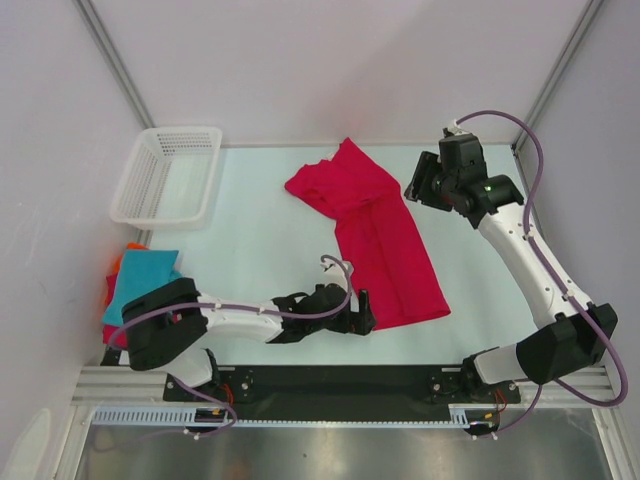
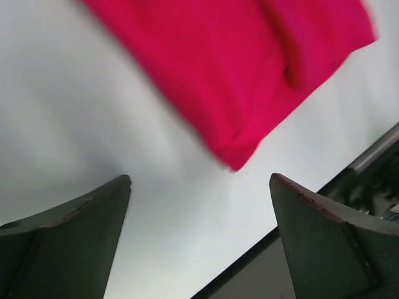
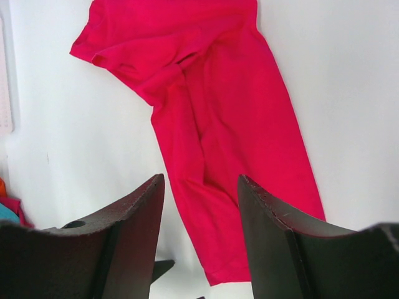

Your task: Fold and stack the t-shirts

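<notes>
Pale and mostly bare, the surface [image 1: 250, 250] is seen from above. At its far left corner a white mesh basket [image 1: 168, 175] is set. Nearer along the left edge, folded t-shirts [image 1: 140, 280] are stacked, teal on top with orange and red showing underneath. Open room is left between that stack and the middle. The left gripper [image 1: 364, 308] is held low near the front edge, its fingers [image 2: 81, 230] spread wide with nothing between them, just beside the near left corner of the crimson t-shirt [image 1: 385, 245]. That shirt is laid as a long strip from far centre toward the near right, its hem close to the front edge and its far end bunched. The right gripper [image 1: 418, 186] is raised over the shirt's far right side, fingers [image 3: 124, 230] parted around nothing. Bare surface is left along the right edge.
</notes>
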Controlling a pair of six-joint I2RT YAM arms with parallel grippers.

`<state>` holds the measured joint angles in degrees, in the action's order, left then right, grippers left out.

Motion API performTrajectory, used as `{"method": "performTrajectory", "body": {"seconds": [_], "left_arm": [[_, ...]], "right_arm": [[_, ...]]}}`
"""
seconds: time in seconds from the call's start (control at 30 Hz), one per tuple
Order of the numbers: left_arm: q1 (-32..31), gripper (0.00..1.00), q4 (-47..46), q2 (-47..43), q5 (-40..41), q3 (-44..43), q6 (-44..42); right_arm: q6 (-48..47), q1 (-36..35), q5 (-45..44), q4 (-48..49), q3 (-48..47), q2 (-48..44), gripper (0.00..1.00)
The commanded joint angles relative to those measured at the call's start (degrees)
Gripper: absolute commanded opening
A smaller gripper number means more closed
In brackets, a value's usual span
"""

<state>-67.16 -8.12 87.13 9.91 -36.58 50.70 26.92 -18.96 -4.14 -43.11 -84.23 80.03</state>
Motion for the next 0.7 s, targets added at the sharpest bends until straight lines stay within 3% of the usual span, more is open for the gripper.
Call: {"method": "performTrajectory", "body": {"seconds": [0.0, 0.2, 0.33, 0.57, 0.67], "left_arm": [[-2.0, 1.0, -11.2, 3.7, 5.8, 0.5, 0.9], [-2.5, 0.99, -17.1, 8.6, 3.9, 0.8, 4.8], [-1.9, 0.99, -23.5, 12.8, -3.5, -0.9, 11.7], [-1.5, 0.93, -20.3, 15.5, -8.7, -5.7, 17.0], [-0.6, 0.6, -20.8, 14.7, -10.9, -4.7, 18.7]], "right_arm": [[-0.4, -0.4, -2.4, -1.5, -0.6, -0.1, 0.56], [-1.8, -0.2, -4.7, -3.6, -0.4, -1.6, 0.57], [-2.1, 0.6, -5.4, -4.3, 0.4, -2.3, 0.57], [-2.4, 2.2, -5.6, -4.3, 1.5, -2.0, 0.57], [-2.7, 2.3, -5.5, -4.1, 1.3, -1.6, 0.57]]}}
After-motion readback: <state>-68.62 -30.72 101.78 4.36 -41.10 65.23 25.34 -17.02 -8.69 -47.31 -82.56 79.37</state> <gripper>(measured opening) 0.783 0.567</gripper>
